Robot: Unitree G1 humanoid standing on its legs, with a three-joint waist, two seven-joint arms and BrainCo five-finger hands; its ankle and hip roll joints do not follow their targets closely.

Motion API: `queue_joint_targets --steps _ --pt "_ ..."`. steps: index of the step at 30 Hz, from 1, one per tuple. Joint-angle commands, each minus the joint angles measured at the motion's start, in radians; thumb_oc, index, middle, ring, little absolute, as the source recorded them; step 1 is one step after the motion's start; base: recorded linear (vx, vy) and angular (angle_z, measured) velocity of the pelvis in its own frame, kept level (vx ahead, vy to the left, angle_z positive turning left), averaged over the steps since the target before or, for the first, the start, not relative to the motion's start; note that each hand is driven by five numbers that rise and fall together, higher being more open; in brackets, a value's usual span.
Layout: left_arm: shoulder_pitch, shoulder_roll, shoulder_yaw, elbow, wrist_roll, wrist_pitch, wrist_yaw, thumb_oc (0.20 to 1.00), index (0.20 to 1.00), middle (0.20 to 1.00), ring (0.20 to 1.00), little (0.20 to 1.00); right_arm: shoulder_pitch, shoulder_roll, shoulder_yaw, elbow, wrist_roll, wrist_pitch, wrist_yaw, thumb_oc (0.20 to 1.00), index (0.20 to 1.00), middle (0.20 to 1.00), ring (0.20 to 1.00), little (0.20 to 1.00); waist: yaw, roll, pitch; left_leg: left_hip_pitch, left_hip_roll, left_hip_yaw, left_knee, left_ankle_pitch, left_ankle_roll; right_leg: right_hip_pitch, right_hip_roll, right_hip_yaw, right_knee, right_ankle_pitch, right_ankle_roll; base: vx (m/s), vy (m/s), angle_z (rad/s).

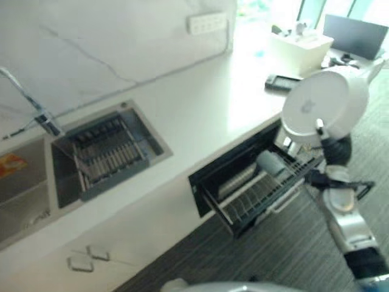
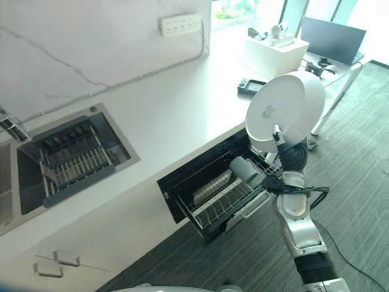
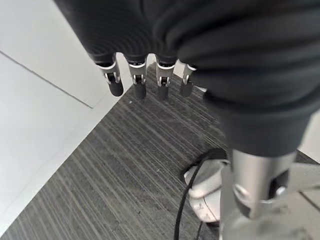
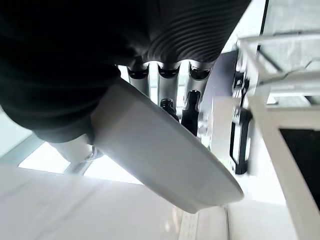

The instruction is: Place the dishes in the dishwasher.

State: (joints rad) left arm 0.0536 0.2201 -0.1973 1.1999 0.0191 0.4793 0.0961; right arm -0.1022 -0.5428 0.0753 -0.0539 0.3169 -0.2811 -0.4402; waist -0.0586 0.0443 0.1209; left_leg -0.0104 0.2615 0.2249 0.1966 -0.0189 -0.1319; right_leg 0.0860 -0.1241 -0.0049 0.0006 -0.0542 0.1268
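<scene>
Gripping a round white ceramic bowl (image 2: 285, 112) on edge, fingers curled round its rim, right hand (image 2: 281, 146) hovers above the pulled-out black dishwasher drawer's wire rack (image 2: 228, 194). Left hand (image 3: 145, 75) hangs relaxed over floor. Risk: bowl slips or clips rack tines on lowering.

The white bowl (image 2: 285, 109) covers part of the right hand (image 2: 278, 135), and a pale fingertip shows on its underside. Inside the dishwasher drawer (image 2: 213, 194), a grey cylindrical item (image 2: 244, 169) on the rack is too indistinct to identify. The counter's far objects (image 2: 267, 36) blur into window glare, and the sink (image 1: 18, 182) is cut off by the picture's edge
</scene>
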Motion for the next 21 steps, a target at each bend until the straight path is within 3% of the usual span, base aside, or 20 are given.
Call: queue_joint_targets --steps 1,3,6,13,21 --pt "-0.064 0.075 -0.037 0.041 -0.038 0.018 0.011 1.000 1.000 1.000 1.000 1.000 -0.088 -0.003 -0.056 -0.113 0.014 -0.099 0.021 0.200 0.200 0.200 0.200 0.200 0.011 -0.053 0.045 -0.166 0.010 -0.072 0.029 0.019 -0.001 0.056 -0.071 -0.050 0.100 -0.083 0.017 -0.04 -0.174 0.12" --pt "-0.069 0.061 -0.065 0.042 -0.027 -0.005 0.008 1.000 1.000 1.000 1.000 1.000 -0.081 0.001 -0.048 -0.092 0.018 -0.088 0.028 0.200 0.200 0.200 0.200 0.200 0.007 -0.048 0.053 -0.179 0.007 -0.086 0.038 0.021 -0.003 0.051 -0.067 -0.039 0.105 -0.084 0.010 -0.04 -0.071 -0.24" --pt "-0.056 0.032 -0.098 0.021 -0.068 -0.007 0.030 1.000 1.000 1.000 1.000 1.000 -0.098 0.051 0.039 -0.033 0.011 -0.061 0.037 0.200 0.200 0.200 0.200 0.200 0.027 -0.042 0.071 -0.205 -0.027 -0.167 0.093 -0.014 0.005 0.038 -0.070 -0.007 0.115 -0.087 0.005 -0.02 -0.007 -0.24" --pt "-0.124 0.034 -0.134 -0.017 -0.142 0.041 0.071 1.000 1.000 1.000 1.000 1.000 -0.174 0.132 0.141 0.089 -0.039 -0.072 -0.050 0.200 0.200 0.200 0.200 0.200 0.071 -0.051 0.109 -0.297 -0.026 -0.157 0.116 0.018 -0.002 0.038 -0.097 -0.051 0.076 -0.066 0.032 -0.12 -0.004 -0.25" --pt "-0.161 0.038 -0.120 -0.026 -0.217 0.031 0.109 1.000 1.000 1.000 1.000 1.000 -0.244 0.184 0.181 0.204 -0.045 -0.100 -0.122 0.200 0.200 0.200 0.200 0.200 0.113 -0.062 0.148 -0.375 -0.035 -0.184 0.122 0.049 -0.005 0.043 -0.105 -0.074 0.032 -0.057 0.050 -0.11 -0.004 0.13"
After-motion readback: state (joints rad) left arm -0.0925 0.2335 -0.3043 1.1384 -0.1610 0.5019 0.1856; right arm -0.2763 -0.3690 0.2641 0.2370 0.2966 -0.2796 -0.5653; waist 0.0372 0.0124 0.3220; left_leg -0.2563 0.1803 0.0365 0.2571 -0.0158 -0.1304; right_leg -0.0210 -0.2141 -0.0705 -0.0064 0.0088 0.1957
